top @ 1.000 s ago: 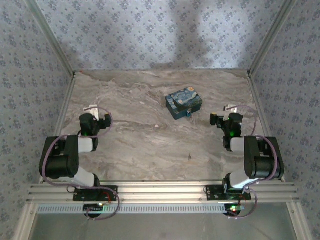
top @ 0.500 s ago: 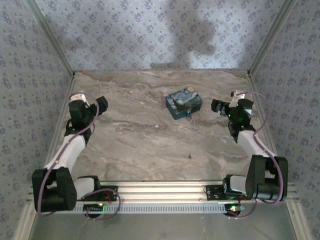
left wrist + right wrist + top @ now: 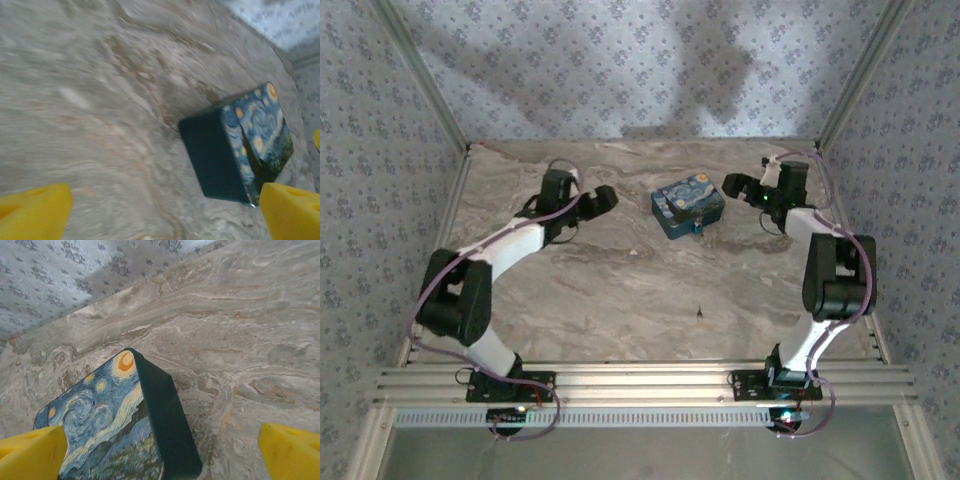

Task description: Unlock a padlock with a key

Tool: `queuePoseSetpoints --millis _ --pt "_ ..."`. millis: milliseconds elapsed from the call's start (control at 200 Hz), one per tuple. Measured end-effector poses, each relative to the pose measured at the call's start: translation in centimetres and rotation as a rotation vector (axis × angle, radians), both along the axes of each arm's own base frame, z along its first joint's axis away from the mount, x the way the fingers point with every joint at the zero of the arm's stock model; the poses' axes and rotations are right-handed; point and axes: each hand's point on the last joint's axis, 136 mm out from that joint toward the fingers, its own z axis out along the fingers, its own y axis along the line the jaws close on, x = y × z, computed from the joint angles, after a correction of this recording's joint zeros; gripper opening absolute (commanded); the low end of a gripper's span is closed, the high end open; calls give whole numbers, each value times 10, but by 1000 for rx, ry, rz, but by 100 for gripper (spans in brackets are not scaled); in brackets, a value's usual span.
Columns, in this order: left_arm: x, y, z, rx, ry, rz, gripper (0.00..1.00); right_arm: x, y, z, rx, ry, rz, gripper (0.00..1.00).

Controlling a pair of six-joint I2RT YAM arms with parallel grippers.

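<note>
Left gripper [image 3: 605,197] and right gripper [image 3: 733,186] both spread empty beside box [image 3: 688,208]; closing in may shove it and padlock [image 3: 697,229], while tiny key [image 3: 699,314] lies well apart, easily fumbled.

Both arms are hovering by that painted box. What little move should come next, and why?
Probably the right end effector should move in to the box's right side, not toward the key, a dark speck lying nearer the arm bases. Both it and the left end effector stand open and empty beside the painted box, whose padlock sits at its near edge.
</note>
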Motion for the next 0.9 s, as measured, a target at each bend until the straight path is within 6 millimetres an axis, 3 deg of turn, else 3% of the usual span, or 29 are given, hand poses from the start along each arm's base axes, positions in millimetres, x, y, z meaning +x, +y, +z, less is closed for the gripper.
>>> queuePoseSetpoints --millis 115,255,500,685,899 --pt "7 -41 -12 -29 39 -72 94 16 6 -10 22 35 34 100" --pt "15 -74 -27 -57 82 -125 93 34 16 -18 43 52 85 96" --pt "31 -118 -36 -116 116 -193 91 34 49 -40 72 116 188 92" --pt "28 -136 -43 -142 146 -232 91 22 69 -51 76 159 253 87" --pt "27 -139 -39 -154 149 -248 90 6 79 -60 75 180 290 84"
